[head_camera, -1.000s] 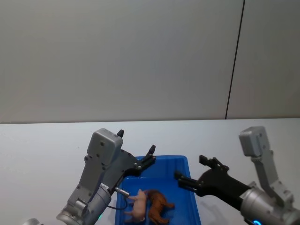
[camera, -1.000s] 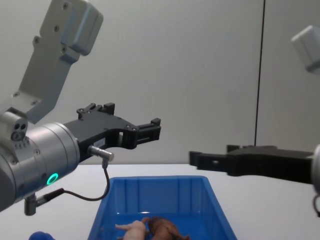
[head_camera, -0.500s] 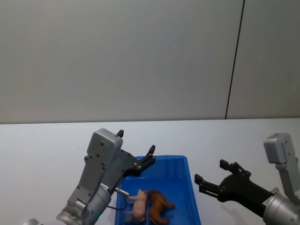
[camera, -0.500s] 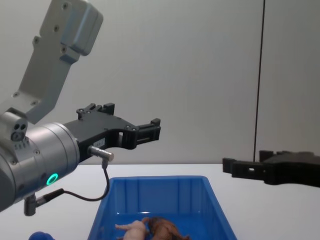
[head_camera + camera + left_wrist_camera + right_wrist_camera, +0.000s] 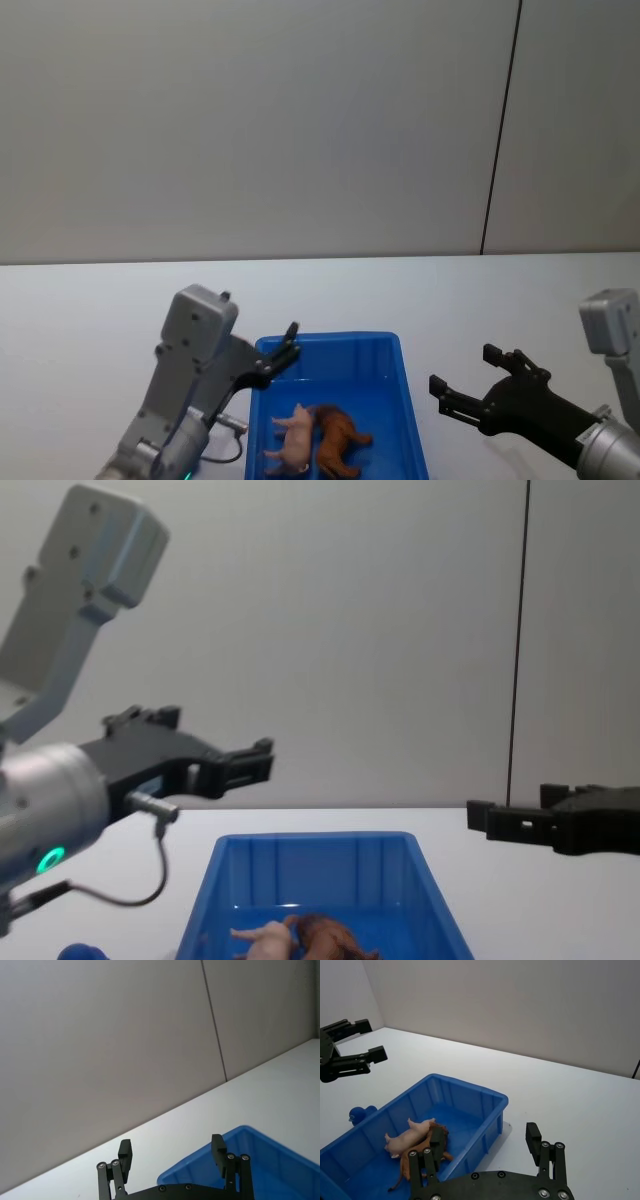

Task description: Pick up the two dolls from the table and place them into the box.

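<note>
The two dolls lie side by side on the floor of the blue box [image 5: 330, 342]: the pale pink pig [image 5: 292, 442] and, touching it, the brown lion [image 5: 340, 438]. The chest view shows pig [image 5: 265, 939] and lion [image 5: 330, 937] low inside the box [image 5: 315, 837]. My left gripper [image 5: 283, 357] hovers open and empty above the box's left rim. My right gripper [image 5: 465, 372] hangs open and empty over the table [image 5: 100, 300], right of the box. The right wrist view has the pig [image 5: 407, 1137], the lion [image 5: 405, 1162] and the box [image 5: 470, 1091] beyond my right gripper [image 5: 485, 1132].
A small blue rounded object [image 5: 359, 1114] sits on the table just left of the box, also low in the chest view [image 5: 80, 950]. The left wrist view shows my left gripper [image 5: 171, 1142] above a corner of the box [image 5: 240, 1150]. A grey wall stands behind the table.
My right gripper has drawn back to the right, from over the box to beside it. My left arm has shifted left and lower, off the box's middle. The dolls have not moved.
</note>
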Robot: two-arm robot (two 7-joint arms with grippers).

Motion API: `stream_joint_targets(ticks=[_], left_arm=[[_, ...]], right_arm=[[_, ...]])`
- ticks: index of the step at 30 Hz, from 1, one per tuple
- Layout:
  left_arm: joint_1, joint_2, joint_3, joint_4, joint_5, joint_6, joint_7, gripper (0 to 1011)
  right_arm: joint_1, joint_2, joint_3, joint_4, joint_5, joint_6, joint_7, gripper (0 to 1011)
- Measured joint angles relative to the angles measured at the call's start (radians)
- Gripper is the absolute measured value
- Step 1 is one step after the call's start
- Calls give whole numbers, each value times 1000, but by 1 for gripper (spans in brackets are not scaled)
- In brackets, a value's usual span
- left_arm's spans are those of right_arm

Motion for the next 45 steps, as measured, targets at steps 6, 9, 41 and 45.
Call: stream_joint_targets(ticks=[6, 9, 41, 45], left_arm=[[51, 35, -12, -37, -34, 36, 68, 1001], [77, 50, -16, -51, -55, 51, 99, 1001], [183, 104, -53, 0, -195, 133, 119, 1001], [169, 95, -57, 30, -195, 133, 97, 1001]], right_arm=[[-4, 4, 2, -2, 2, -1, -1, 1001], [-5, 7, 4, -3, 3, -2, -1, 1000], [-10, 12, 6, -6, 5, -3, -1, 1001], [-10, 12, 6, -6, 5, -3, -1, 1001]])
